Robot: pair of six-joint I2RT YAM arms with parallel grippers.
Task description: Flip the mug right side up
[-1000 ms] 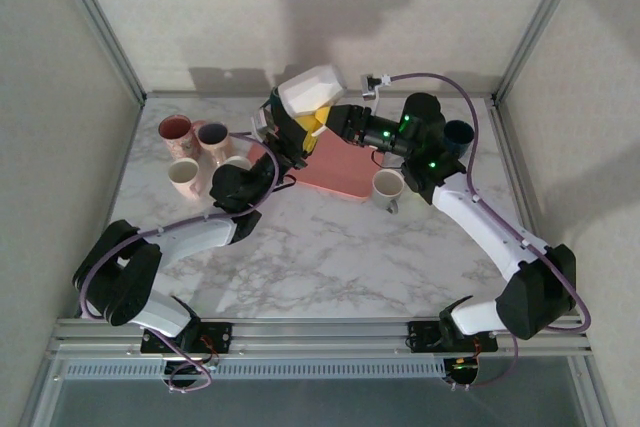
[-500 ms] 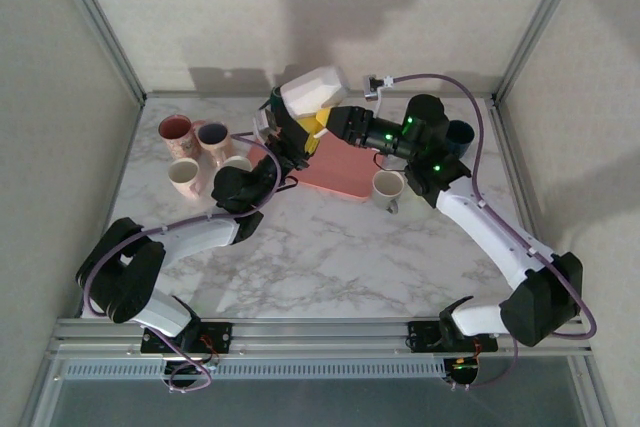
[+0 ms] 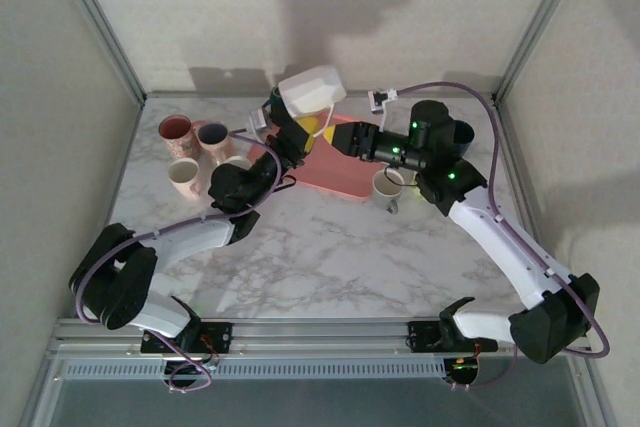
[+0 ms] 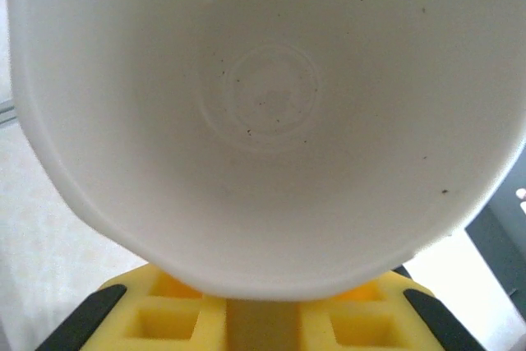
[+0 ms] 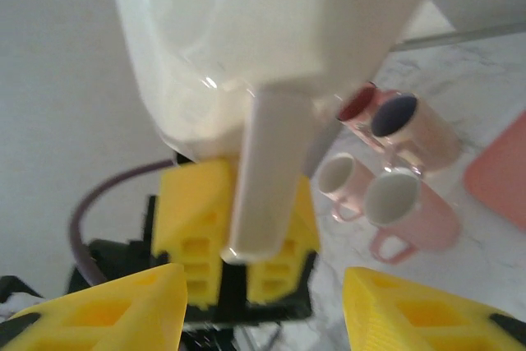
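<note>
The white mug (image 3: 312, 94) hangs in the air over the back of the pink tray (image 3: 335, 172). My left gripper (image 3: 298, 130) is shut on its rim from below. In the left wrist view the mug's inside (image 4: 263, 96) faces the camera, and the rim sits between my left gripper's (image 4: 261, 318) yellow fingers (image 4: 156, 322). My right gripper (image 3: 338, 138) stands open just right of the mug and apart from it. In the right wrist view the mug (image 5: 246, 39) points its handle (image 5: 267, 170) toward my right gripper (image 5: 263, 314), whose spread fingers (image 5: 99, 310) hold nothing.
Several pink and cream mugs (image 3: 200, 152) stand upright at the table's left. A white mug (image 3: 388, 185) sits by the tray's right edge. A dark blue mug (image 3: 462, 133) stands at the far right behind the right arm. Metal frame posts (image 3: 105, 37) bound the table.
My right gripper has opened and drawn back to the right, away from the mug. The mug stays in my left gripper and has shifted slightly.
</note>
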